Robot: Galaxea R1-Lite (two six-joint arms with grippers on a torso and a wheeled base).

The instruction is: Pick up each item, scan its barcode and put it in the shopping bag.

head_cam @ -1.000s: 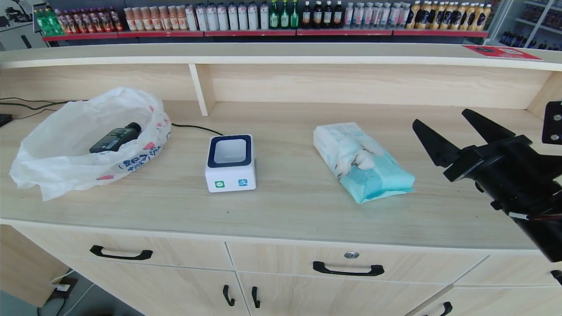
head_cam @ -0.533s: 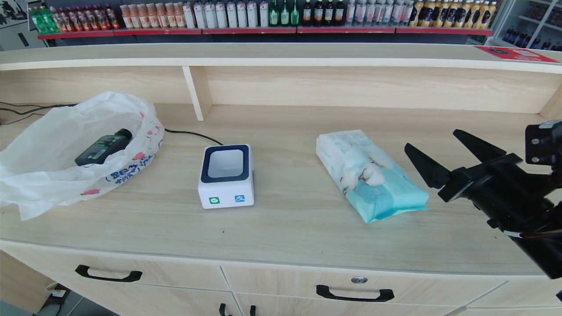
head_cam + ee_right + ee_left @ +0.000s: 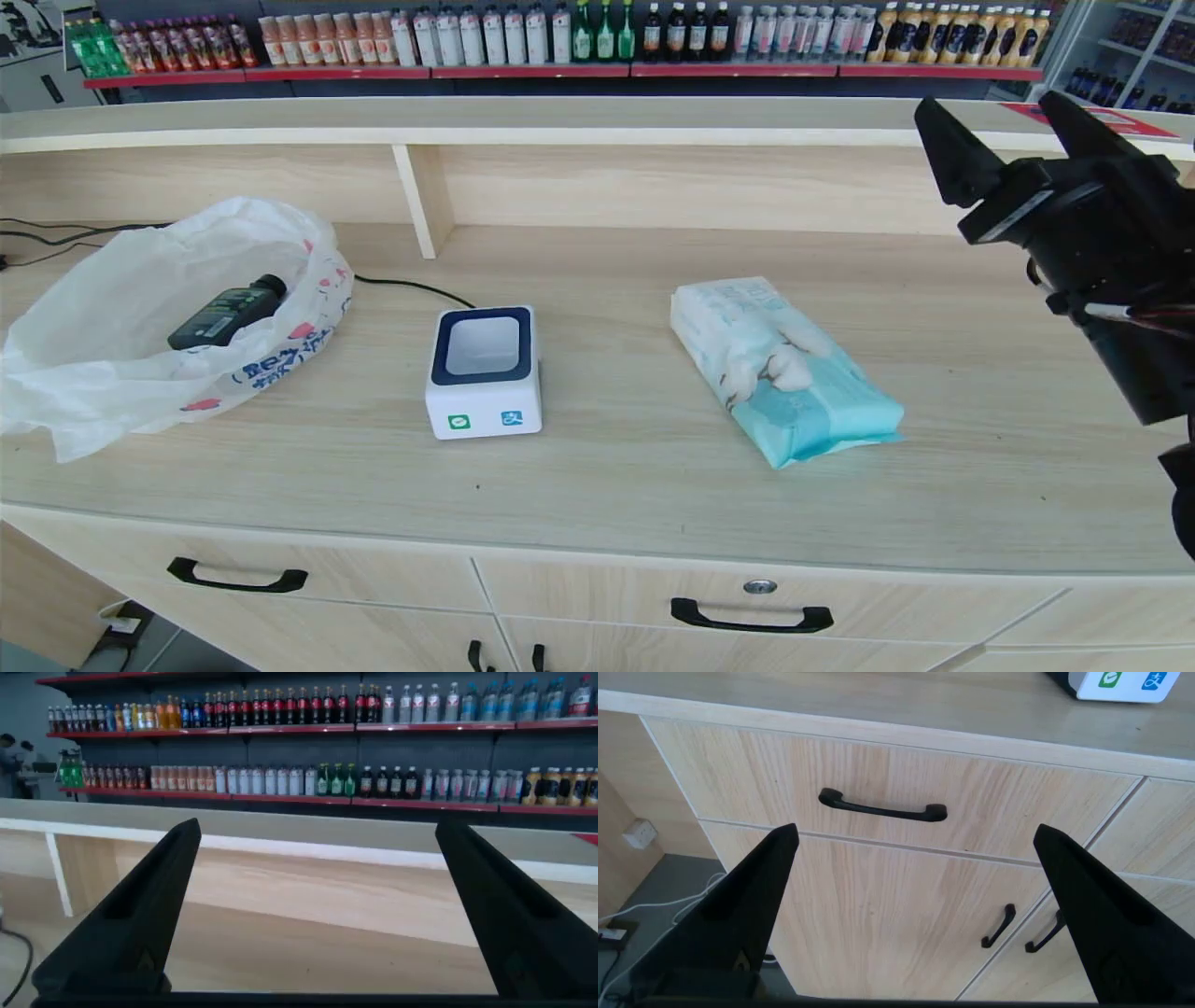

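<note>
A teal and white tissue pack [image 3: 784,369] lies flat on the wooden counter [image 3: 616,467], right of centre. The white scanner [image 3: 484,371] with a dark blue rim stands in the middle; its corner [image 3: 1120,683] peeks in at the edge of the left wrist view. At the left lies the white plastic shopping bag [image 3: 140,317] with a dark bottle [image 3: 227,312] inside. My right gripper [image 3: 982,98] [image 3: 318,826] hangs open and empty high at the far right, above and behind the pack. My left gripper [image 3: 915,833] is open below the counter's front, facing the drawers.
A raised ledge [image 3: 560,117] with a vertical divider [image 3: 422,201] runs along the counter's back. A black cable [image 3: 411,280] leads from the scanner toward the bag. Drawer handles [image 3: 882,810] sit under the counter's front edge. Shelves of bottles [image 3: 308,779] line the far wall.
My right gripper has risen from beside the tissue pack to high up by the back ledge, still open. The head camera shifted slightly; the pack, scanner and bag stayed put.
</note>
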